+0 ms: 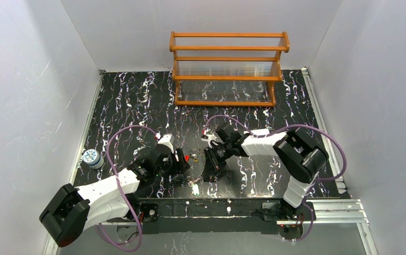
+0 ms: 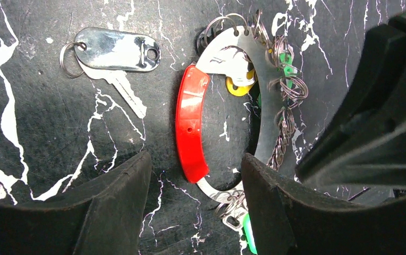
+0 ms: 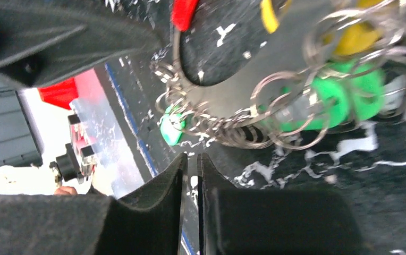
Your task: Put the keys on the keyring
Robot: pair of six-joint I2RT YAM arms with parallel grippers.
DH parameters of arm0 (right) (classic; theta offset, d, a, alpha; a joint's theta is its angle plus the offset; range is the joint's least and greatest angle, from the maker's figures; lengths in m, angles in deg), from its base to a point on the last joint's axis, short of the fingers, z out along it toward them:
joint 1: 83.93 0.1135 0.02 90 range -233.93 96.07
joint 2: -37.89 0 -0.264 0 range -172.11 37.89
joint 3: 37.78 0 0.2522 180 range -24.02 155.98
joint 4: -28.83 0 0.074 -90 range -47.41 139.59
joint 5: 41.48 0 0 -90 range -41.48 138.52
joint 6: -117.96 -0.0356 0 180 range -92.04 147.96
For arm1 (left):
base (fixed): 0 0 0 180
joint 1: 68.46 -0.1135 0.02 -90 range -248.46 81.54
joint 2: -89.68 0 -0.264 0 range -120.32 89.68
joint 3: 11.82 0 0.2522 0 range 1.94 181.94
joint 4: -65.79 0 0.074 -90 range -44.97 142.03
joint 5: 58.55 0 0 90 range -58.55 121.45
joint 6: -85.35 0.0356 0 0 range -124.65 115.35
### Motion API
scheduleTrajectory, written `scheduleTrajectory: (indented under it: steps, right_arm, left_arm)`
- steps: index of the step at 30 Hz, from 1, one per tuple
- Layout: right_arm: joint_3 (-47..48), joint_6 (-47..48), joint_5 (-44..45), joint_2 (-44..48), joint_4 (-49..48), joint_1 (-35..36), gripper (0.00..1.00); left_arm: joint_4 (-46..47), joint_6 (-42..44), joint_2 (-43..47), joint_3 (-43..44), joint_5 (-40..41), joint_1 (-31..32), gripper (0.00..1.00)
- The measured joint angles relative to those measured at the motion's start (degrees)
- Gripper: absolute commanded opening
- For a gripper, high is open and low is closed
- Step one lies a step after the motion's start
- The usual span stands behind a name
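Black marbled tabletop point(image 1: 137, 101) under the keyring point(image 2: 192, 127) — white walls point(image 1: 25, 79), wooden rack point(image 1: 227, 48) behind.

The keyring point(image 2: 193, 127) lies on the table point(image 1: 132, 106); a tagged key point(image 2: 117, 50) lies beside it; the rack point(image 1: 227, 69) stands behind.

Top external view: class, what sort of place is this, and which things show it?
Probably a lab robot test cell: plain white panel walls box in a black marbled tabletop, the left arm and right arm are bolted at its near edge, and a wooden rack stands at the back.
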Motion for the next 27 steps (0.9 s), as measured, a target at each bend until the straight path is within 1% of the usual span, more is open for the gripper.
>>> scheduleTrajectory:
  steps: [1,3,4,7,10,13,15,20,23,25,27]
  right_arm:
    - [-0.7,0.0,-0.5,0.8,-0.2,0.5,0.26]
    - [-1.6,0.2,-0.3,2.8,-0.3,0.7,0.38]
    - [-1.7,0.5,0.5,4.2,0.0,0.6,0.42]
    - [-1.2,2.1,4.9,8.2,0.9,0.2,0.47]
    - [1.9,4.1,10.5,9.3,3.0,-0.1,0.46]
    - [5.5,5.7,15.1,8.0,4.9,-0.2,0.41]
    - [7.9,6.6,17.2,6.1,6.1,-0.2,0.40]
    - [10.2,7.4,21.2,2.7,8.7,0.2,0.43]
    - [10.5,7.5,23.2,1.7,10.3,0.6,0.42]
    - [10.8,7.5,23.8,1.0,11.1,0.7,0.39]
    - [10.9,7.7,23.7,0.5,11.3,0.8,0.31]
  left_arm:
    - [0.0,0.2,0.0,0.0,0.0,0.0,0.61]
    - [0.0,0.4,0.0,0.0,0.0,0.0,0.61]
    - [0.0,0.5,0.0,0.0,0.0,0.0,0.61]
    - [0.0,0.7,0.0,0.0,0.0,0.0,0.61]
    - [0.0,0.9,0.0,0.0,0.0,0.0,0.61]
    - [0.0,0.9,0.2,0.0,0.0,0.0,0.61]
    - [0.0,0.9,0.4,0.0,0.0,0.0,0.61]
    - [-0.4,0.9,1.1,0.0,0.0,0.0,0.61]
    - [-0.6,0.9,1.4,0.0,0.0,0.0,0.61]
    - [-0.6,0.9,1.5,0.0,0.0,0.0,0.60]
    - [-0.6,0.9,1.5,0.0,0.0,0.0,0.60]
